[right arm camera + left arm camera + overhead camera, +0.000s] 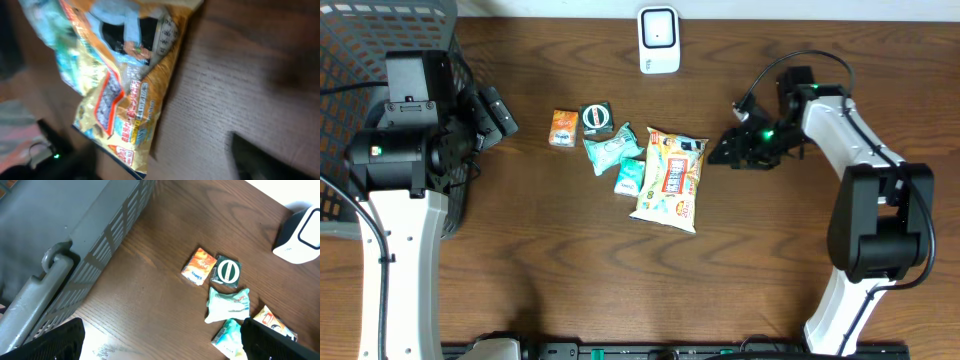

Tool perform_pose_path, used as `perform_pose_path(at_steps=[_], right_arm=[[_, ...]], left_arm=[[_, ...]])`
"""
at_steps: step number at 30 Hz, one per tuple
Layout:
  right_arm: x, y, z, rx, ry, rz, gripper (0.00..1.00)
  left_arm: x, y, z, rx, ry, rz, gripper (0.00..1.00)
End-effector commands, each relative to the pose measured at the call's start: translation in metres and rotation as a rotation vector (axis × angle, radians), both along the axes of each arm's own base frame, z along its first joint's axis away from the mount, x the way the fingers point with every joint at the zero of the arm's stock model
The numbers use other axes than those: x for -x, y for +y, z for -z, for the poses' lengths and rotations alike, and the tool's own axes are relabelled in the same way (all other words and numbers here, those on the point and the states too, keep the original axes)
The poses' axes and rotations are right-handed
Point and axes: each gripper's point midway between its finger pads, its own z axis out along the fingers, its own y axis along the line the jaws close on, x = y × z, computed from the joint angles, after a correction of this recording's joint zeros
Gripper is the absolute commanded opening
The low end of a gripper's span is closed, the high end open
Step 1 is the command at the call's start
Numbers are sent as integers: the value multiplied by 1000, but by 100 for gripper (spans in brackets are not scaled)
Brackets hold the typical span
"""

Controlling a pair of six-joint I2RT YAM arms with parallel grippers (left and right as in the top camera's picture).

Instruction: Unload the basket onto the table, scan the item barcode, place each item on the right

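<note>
Wooden table (560, 270), snack bag (670, 180) flat — right gripper (721, 152) beside

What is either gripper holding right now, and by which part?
Nothing is held. The left gripper hangs open by the basket; the right gripper is open beside the snack bag, which lies flat on the table.

Table (570, 270): dark brown, streaked wood grain.
Basket (340, 60), upper left of the frame: grey, slatted walls.
Scanner (659, 40), top centre: white with a grey window.
Orange packet (563, 128): orange with pale print.
Square packet (597, 119): dark green with a white barred circle.
Mint packet (611, 149): pale green and white.
Teal packet (629, 177): teal and white.
Snack bag (670, 180): yellow with blue, red and white print.
Right arm (835, 125): white shell, black joints, green light.
Left arm (400, 250): white and black.
</note>
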Motion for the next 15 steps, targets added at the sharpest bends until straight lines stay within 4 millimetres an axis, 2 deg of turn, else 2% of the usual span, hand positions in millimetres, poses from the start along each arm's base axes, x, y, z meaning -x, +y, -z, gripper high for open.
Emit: perform_pose_path(at_steps=[1,6,12,15], right_arm=[[3,4,-1,78,10,38,97],[13,26,9,-13,27,24,97],[24,45,31,-164,60,92,80],[28,56,38,-254,65,127,77]], left_arm=[[1,2,-2,0,-5,-15,98],[1,2,-2,0,-5,-15,98],[1,2,-2,0,-5,-15,98],[1,2,-2,0,-5,-15,98]])
